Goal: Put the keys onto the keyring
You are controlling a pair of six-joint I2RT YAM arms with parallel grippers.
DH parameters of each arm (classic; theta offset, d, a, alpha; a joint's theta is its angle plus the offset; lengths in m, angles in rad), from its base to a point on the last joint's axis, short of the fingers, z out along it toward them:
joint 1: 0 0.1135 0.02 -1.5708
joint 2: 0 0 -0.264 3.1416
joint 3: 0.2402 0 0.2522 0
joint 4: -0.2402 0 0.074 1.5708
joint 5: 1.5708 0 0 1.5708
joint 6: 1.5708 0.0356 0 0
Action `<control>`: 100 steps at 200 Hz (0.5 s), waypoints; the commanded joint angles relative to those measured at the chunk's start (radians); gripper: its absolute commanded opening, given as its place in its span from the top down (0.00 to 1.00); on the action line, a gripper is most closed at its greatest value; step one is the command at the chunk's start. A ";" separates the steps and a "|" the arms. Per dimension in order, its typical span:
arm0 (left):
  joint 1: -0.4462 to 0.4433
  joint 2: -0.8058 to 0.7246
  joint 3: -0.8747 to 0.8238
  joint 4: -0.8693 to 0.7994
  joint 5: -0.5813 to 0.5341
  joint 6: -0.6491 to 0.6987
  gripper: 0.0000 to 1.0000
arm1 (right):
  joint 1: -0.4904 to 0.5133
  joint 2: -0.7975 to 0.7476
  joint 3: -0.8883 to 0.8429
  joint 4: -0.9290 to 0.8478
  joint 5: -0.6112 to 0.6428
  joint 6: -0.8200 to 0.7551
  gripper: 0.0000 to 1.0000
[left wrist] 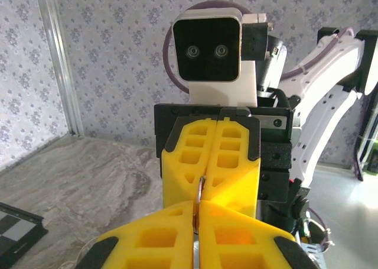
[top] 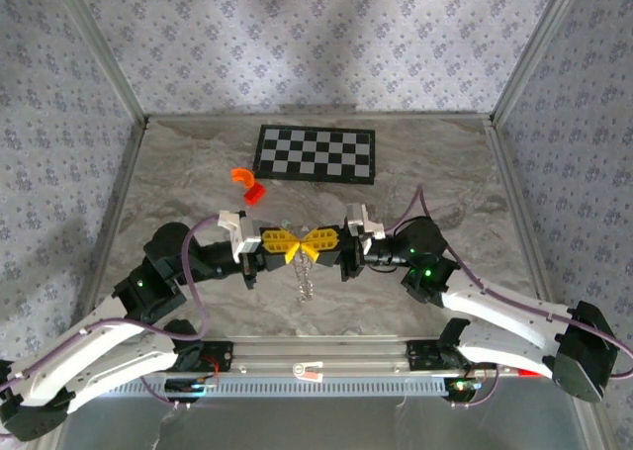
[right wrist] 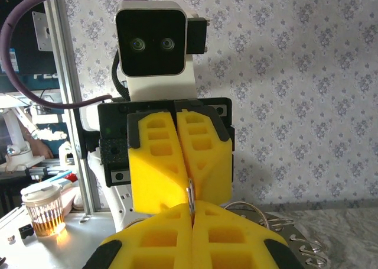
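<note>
Slippage is the main risk: left gripper and right gripper meet tip to tip above the table, both closed on a thin metal sliver that seems to be the top of the chain, which dangles beneath them. If either pulls away unevenly, the chain could drop or twist. Whether the key is threaded I cannot tell; it is too small to pick out, and yellow fingers hide the pinch.
</note>
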State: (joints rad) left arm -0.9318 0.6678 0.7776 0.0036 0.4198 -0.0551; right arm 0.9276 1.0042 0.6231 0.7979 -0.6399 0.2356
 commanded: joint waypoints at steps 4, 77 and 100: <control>-0.004 0.013 0.011 0.052 0.018 -0.009 0.96 | 0.017 -0.010 0.008 0.016 -0.017 -0.021 1.00; -0.005 0.012 0.005 0.062 0.034 -0.018 1.00 | 0.028 -0.018 0.002 -0.014 -0.010 -0.040 1.00; -0.004 0.001 0.001 0.056 0.030 -0.011 1.00 | 0.030 -0.021 0.006 -0.038 -0.001 -0.053 1.00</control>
State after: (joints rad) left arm -0.9318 0.6701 0.7776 0.0044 0.4343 -0.0650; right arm 0.9367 0.9943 0.6231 0.7853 -0.6334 0.2131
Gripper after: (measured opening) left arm 0.047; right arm 0.052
